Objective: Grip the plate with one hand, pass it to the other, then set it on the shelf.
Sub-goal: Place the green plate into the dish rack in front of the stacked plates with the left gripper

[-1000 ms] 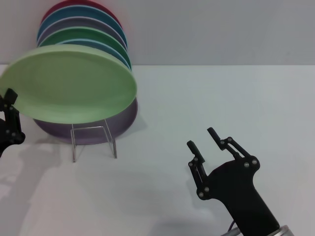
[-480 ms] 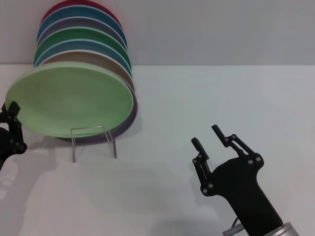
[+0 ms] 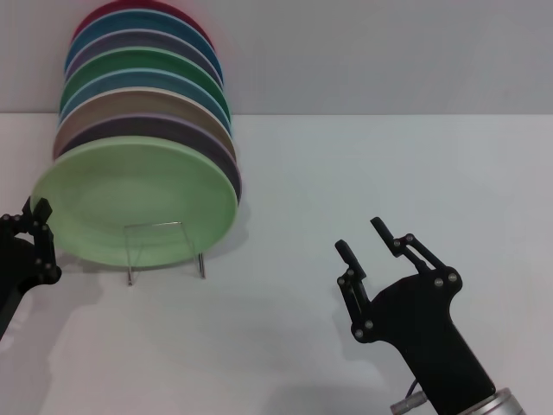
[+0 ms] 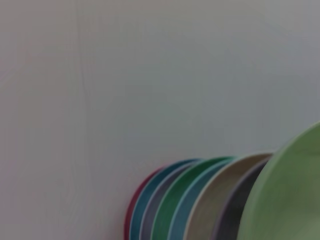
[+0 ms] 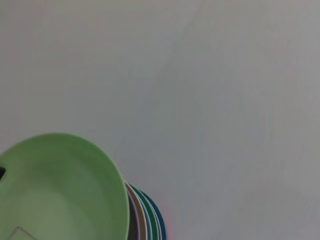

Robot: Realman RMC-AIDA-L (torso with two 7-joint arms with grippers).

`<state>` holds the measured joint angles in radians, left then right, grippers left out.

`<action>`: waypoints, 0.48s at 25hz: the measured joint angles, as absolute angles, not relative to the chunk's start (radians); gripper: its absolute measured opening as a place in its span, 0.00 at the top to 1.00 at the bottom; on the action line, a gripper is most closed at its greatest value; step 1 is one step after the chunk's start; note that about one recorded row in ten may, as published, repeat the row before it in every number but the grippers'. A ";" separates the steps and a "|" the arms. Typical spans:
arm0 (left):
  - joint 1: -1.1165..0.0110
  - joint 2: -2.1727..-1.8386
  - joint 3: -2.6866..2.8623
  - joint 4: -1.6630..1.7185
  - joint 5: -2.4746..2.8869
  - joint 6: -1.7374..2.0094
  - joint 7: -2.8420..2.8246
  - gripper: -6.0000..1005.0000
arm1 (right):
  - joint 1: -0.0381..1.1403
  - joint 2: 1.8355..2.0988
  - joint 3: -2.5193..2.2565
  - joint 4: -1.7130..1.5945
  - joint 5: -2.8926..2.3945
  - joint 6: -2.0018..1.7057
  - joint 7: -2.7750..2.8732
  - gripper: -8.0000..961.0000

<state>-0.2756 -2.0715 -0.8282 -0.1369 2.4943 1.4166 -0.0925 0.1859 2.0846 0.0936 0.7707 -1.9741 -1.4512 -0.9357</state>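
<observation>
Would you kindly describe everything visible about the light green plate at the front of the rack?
The light green plate is round, plain and matte, looking like plastic, with a shallow raised rim. It is held tilted at the front of the row of colored plates, leaning back on the dark purple plate behind it, its lower edge in the metal wire rack on the white table. The left claw grips its left edge.

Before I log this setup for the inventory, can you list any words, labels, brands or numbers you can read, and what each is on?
None: no readable text in any view.
The plate, the other plates behind it and the shelf are plain.
The left gripper and right gripper show only screws, no markings.
The table and wall are blank.
</observation>
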 joint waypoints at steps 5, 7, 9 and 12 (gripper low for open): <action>-0.277 -2.071 -0.828 -0.139 2.494 1.402 -0.089 0.96 | 0.188 2.085 0.094 0.769 -1.974 -1.451 -0.936 0.61; -0.276 -2.071 -0.825 -0.141 2.494 1.402 -0.089 0.96 | 0.190 2.085 0.093 0.768 -1.974 -1.451 -0.936 0.61; -0.274 -2.071 -0.817 -0.141 2.494 1.402 -0.089 0.95 | 0.192 2.085 0.094 0.768 -1.974 -1.451 -0.936 0.61; -0.272 -2.071 -0.813 -0.141 2.494 1.402 -0.089 0.95 | 0.195 2.085 0.094 0.765 -1.974 -1.451 -0.936 0.61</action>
